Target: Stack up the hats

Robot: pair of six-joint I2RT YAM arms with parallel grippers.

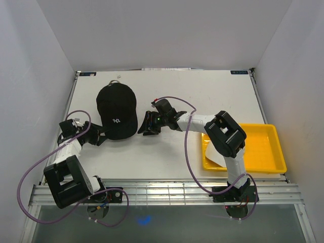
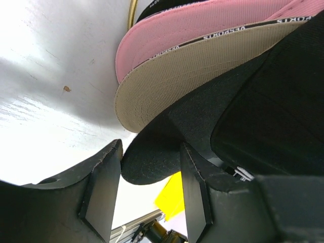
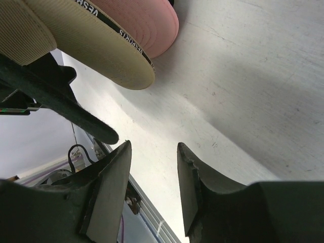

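The left gripper (image 2: 150, 148) stands about half open and grips nothing, with the brim tip of the black fabric baseball cap (image 2: 263, 116) loose in the gap between its jaws. Just beyond lie the tan fabric cap (image 2: 167, 81) and the plain pink fabric cap (image 2: 172, 35). The right gripper (image 3: 154, 147) is likewise half open and empty, with those 3 stacked caps up-left of its jaws.

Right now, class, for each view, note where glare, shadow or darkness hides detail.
Top view: evenly lit, but the black cap loses its folds to darkness. Left wrist view: glare whitens the table at left. Right wrist view: soft shadow crosses the table beside the tan brim.
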